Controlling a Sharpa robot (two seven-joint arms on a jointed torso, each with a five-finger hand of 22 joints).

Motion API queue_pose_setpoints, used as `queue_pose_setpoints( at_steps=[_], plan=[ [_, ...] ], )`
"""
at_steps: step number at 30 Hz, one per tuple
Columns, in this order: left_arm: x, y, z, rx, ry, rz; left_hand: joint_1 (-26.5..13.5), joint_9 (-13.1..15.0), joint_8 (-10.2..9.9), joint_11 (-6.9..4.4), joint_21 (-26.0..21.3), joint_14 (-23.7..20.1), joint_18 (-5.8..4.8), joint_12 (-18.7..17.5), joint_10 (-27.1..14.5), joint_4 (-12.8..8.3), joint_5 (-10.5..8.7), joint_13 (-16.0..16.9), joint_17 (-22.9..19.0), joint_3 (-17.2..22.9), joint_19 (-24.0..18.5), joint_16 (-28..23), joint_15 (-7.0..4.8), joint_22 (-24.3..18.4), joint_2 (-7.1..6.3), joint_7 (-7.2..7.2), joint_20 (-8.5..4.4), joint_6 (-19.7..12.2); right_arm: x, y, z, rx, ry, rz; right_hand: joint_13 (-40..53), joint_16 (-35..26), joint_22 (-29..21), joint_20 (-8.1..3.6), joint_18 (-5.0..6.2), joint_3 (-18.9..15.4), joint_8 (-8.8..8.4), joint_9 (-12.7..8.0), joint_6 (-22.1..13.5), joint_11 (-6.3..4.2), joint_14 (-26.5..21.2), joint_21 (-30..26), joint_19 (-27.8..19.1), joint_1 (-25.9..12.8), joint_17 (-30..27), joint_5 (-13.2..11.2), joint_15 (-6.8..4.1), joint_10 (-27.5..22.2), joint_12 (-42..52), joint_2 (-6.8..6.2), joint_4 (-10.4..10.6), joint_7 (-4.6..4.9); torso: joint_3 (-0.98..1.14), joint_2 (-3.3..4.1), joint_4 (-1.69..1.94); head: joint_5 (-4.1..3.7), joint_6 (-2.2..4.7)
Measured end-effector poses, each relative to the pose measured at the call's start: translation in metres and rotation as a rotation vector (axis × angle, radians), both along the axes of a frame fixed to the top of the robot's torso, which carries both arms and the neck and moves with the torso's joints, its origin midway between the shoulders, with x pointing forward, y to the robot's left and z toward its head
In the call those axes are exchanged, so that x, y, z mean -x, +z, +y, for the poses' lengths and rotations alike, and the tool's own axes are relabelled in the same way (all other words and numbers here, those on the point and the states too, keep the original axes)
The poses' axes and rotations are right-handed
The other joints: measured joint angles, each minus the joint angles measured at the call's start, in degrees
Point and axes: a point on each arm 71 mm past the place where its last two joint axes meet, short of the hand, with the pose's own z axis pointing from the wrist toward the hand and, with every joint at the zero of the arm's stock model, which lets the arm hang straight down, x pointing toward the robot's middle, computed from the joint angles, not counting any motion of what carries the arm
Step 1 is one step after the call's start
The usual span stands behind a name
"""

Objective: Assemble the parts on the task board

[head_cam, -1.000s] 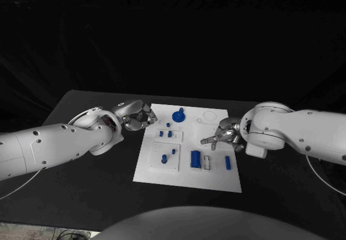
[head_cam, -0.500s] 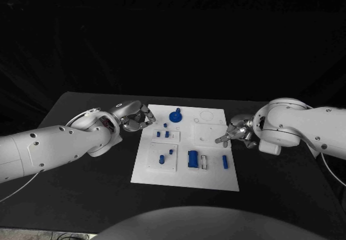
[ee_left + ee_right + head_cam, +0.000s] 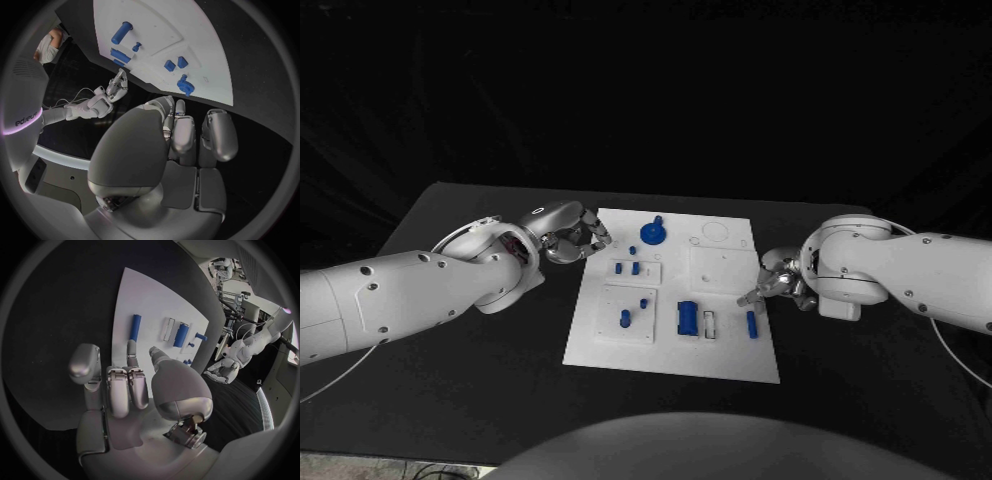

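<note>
Both hands empty, left hand (image 3: 574,238) curled, right hand (image 3: 773,281) part-spread beside the task board (image 3: 733,355); slim blue peg (image 3: 751,322) looks light, rigid, slippery: pinch mid-shaft

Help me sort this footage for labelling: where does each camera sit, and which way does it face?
Head view: on the robot's head, looking down at the task board; both arms, left hand and right hand.
Left wrist view: behind the left hand, facing the board.
Right wrist view: behind the right hand, facing the board.
Shared: all three show the board and its blue parts.
</note>
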Motion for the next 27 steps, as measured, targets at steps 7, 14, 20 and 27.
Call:
queue_pose_setpoints(
  at_steps=[7,14,20,27],
  plan=[
    [0.0,0.0,0.001,-0.001,0.003,0.0,0.0,0.0,0.0,0.0,0.0,0.0,0.01,0.0,0.0,0.0,0.0,0.0,0.0,0.0,0.0,0.0,0.0,0.0,0.0,0.0,0.0,0.0,0.001,-0.007,-0.001,0.028,0.014,0.016,0.0,0.0,0.0,0.0,0.0,0.0,-0.21,-0.2,0.0,0.0,0.0,0.0,0.0,0.0,0.0,0.6,0.0,0.0,0.0,0.0,0.0,0.0,-0.01,-0.01,-0.04,0.02,0.0],
    [0.0,0.0,-0.001,0.0,-0.001,0.0,0.0,0.0,0.0,0.0,0.0,0.0,0.0,0.0,0.0,0.0,0.0,0.0,0.0,0.0,0.0,0.0,0.0,0.0,0.0,0.0,0.0,0.0,0.002,-0.012,0.0,0.049,0.03,0.024,0.0,0.0,0.0,0.0,0.0,0.3,-0.21,-0.4,0.0,0.0,0.0,-0.3,0.0,0.0,0.0,1.0,0.0,0.0,0.0,-0.01,-0.3,0.0,0.02,0.01,-0.06,-0.05,0.0],
    [0.0,0.0,-0.001,0.0,-0.001,0.0,0.0,0.0,0.0,0.0,0.0,0.0,0.0,0.0,0.0,0.0,0.0,0.0,0.0,0.0,0.0,0.0,0.0,0.0,0.0,0.0,0.0,0.0,0.005,-0.02,0.0,0.055,0.031,0.038,0.0,0.0,0.0,-0.21,0.0,0.4,-0.36,-0.4,0.0,0.0,0.0,-0.5,-0.2,0.0,0.0,1.0,0.0,0.0,0.0,-0.01,-0.4,-0.02,0.03,0.03,-0.06,0.1,0.0],
    [0.0,0.0,0.0,0.0,0.001,0.001,0.0,0.0,0.0,0.0,0.0,0.0,0.0,0.0,0.0,0.0,0.0,0.0,0.0,0.0,0.0,0.0,0.0,0.0,0.0,0.0,0.0,0.0,0.005,-0.022,0.0,0.051,0.023,0.038,0.0,0.0,0.0,-0.2,0.0,1.1,-0.96,-0.4,0.3,0.0,0.0,-1.1,-0.2,0.0,0.0,1.6,0.0,0.0,0.0,-0.01,-1.1,0.31,0.02,0.03,-0.05,0.24,0.0]
  ],
)
